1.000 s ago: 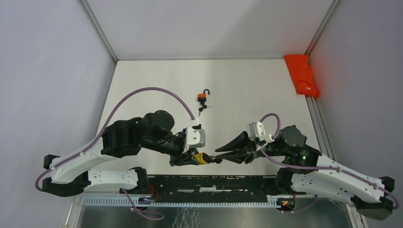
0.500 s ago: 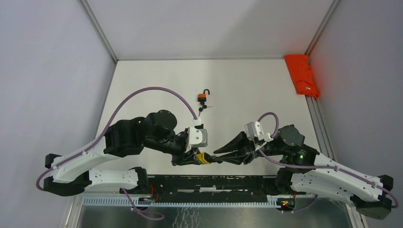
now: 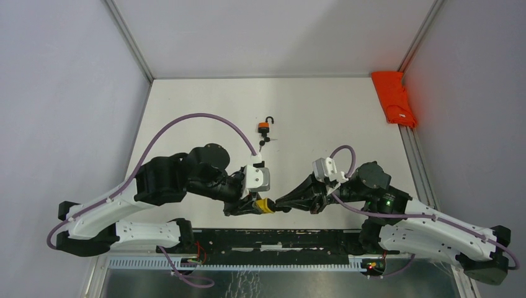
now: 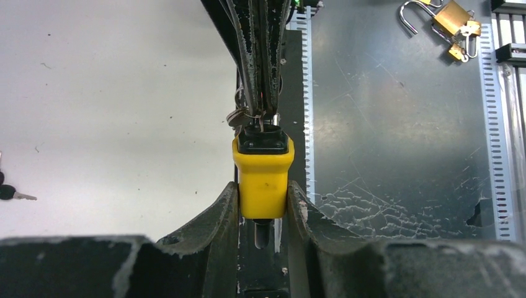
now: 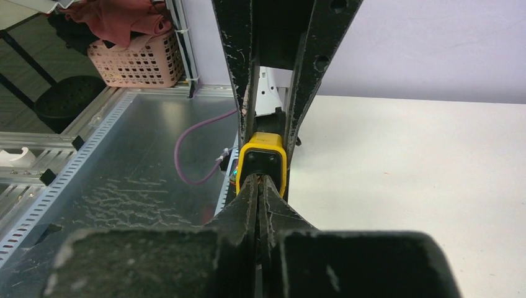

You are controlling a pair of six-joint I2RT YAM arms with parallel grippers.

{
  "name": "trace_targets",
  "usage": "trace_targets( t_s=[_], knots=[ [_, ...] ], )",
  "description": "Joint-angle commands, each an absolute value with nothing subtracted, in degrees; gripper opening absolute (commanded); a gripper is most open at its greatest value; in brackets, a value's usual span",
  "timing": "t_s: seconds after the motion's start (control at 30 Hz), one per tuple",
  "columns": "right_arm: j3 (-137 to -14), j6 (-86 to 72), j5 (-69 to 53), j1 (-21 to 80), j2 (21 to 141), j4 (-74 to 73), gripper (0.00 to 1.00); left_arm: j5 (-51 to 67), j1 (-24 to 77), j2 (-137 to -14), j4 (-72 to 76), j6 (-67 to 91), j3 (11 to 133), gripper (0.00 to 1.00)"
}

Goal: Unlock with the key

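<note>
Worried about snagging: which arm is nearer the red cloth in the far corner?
Right. The right arm sits on the same side as the red cloth, well short of it; the left arm is across the table, farther off.

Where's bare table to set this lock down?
Bare table lies between the orange lock and the red cloth, and left of that lock toward the wall. Crowded at the near edge, where left pincer and right pincer meet at the yellow lock.

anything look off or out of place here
A brass padlock, shackle open, lies on the scratched metal plate off the white table. A red cloth sits crumpled at the table's far right edge.
</note>
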State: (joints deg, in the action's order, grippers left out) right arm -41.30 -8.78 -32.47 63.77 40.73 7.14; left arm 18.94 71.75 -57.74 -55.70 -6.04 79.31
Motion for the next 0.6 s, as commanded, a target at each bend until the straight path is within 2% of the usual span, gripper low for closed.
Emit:
trace_targets(
  t_s=[0.0, 0.57],
  knots=[
    [-41.0, -8.9, -31.8, 64.1, 41.2, 8.3, 0.00, 19.1, 71.8, -55.9, -50.1, -5.9, 80.8, 0.02],
    [-37.7, -14.9, -31.3, 64.7, 42.0, 20.7, 0.00, 14.9, 71.9, -54.0, -43.9, -3.9, 78.4, 0.02]
  ],
)
